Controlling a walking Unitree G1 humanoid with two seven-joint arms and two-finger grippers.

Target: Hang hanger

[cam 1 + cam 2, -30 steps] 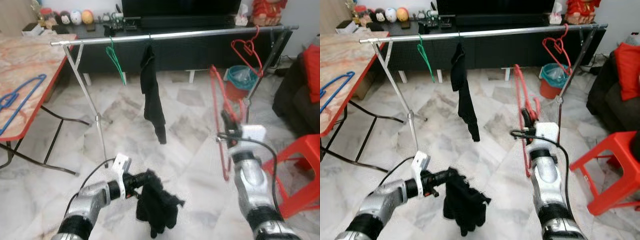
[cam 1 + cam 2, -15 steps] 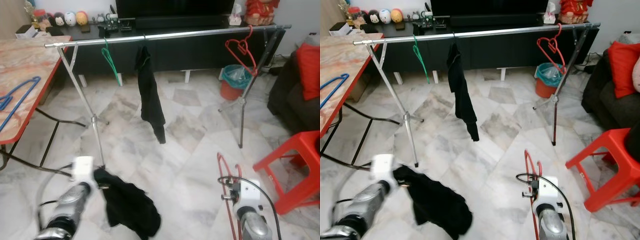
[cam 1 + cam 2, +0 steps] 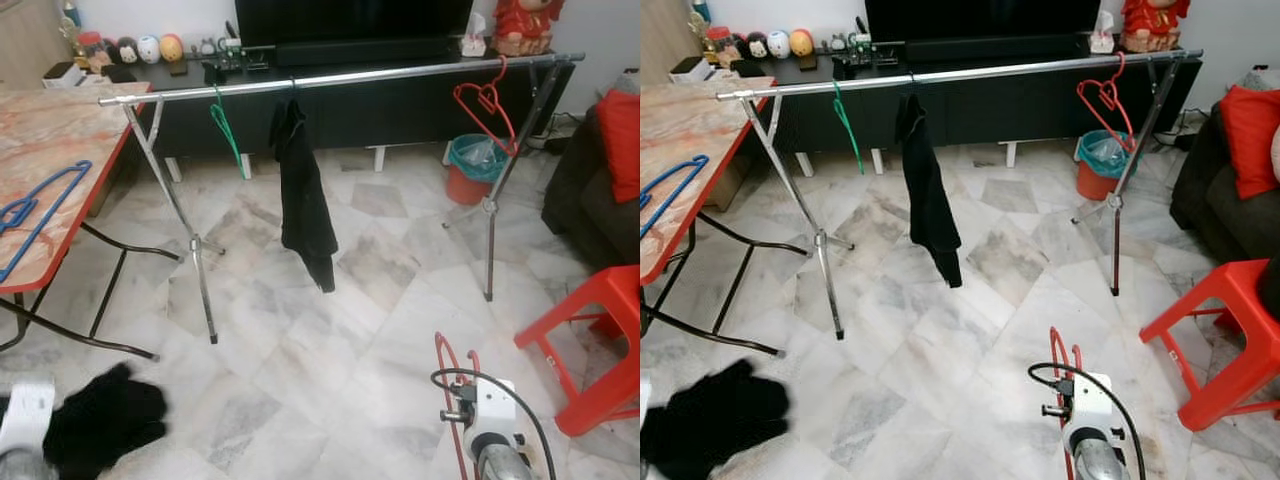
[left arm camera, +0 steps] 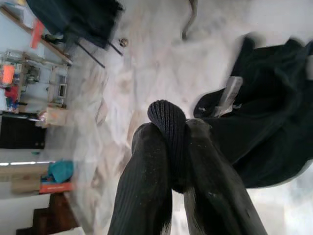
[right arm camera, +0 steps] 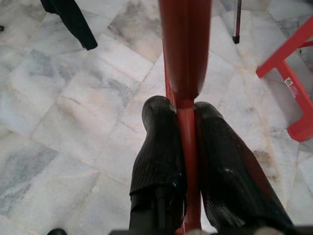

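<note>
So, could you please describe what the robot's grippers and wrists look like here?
Each gripper has two long, rounded black fingers with a finely ribbed, matte surface: left gripper, right gripper. The right wrist carries a white boxy housing with a looping black cable above a silver forearm.

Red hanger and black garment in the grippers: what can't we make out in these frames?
- Red hanger: right wrist view, hook past the top edge; eye views, lower part cut by the bottom edge.
- Black garment: left eye view, cut by the bottom edge.
- Left gripper: left wrist view, garment fold covers the fingertip gap.
</note>
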